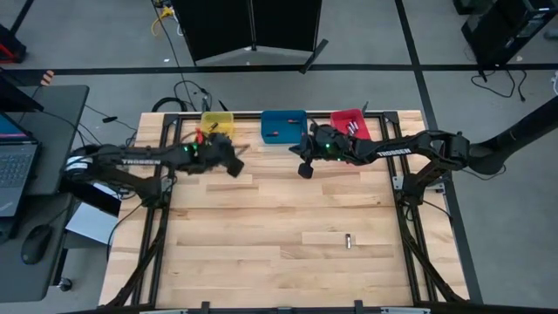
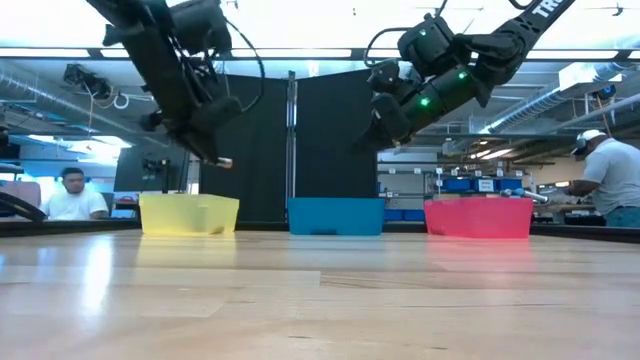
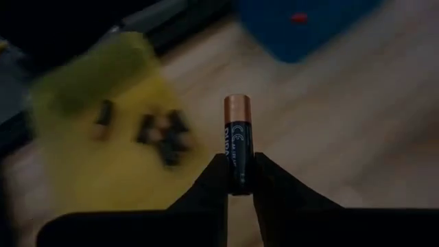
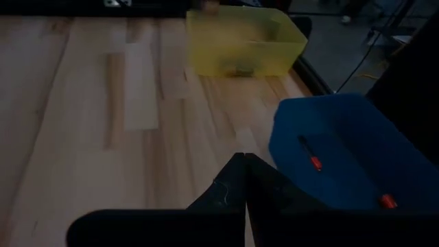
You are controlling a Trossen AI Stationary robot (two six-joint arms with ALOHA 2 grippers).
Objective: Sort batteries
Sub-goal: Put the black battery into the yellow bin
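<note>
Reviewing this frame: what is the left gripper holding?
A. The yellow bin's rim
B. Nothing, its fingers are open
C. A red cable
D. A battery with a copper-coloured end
D. In the left wrist view the left gripper is shut on a dark battery whose copper-coloured end points away from the fingers, near the yellow bin that already has batteries in it.
</note>
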